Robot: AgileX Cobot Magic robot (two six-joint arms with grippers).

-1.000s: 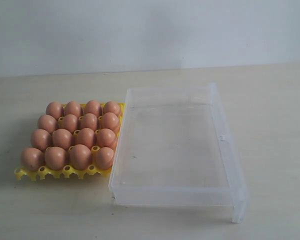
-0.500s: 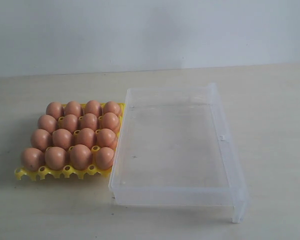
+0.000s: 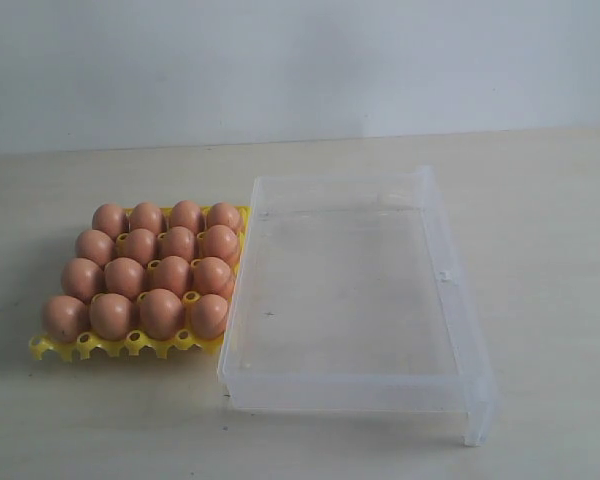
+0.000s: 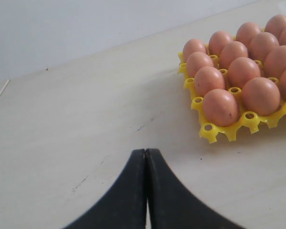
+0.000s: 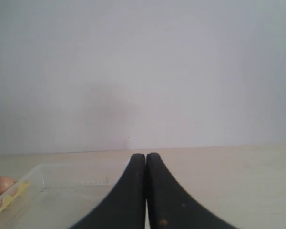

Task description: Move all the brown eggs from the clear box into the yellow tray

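Observation:
Several brown eggs fill every cup of the yellow tray on the left of the table. The clear box lies just right of the tray, touching it, with no egg inside. Neither arm shows in the exterior view. My left gripper is shut with nothing in it, hovering over bare table a little way from the yellow tray and its brown eggs. My right gripper is shut and empty, with the clear box beyond its tips and a few brown eggs at the frame's edge.
A pale wooden table carries everything. A plain white wall rises behind it. Bare tabletop lies in front of the tray and box and to the right of the box.

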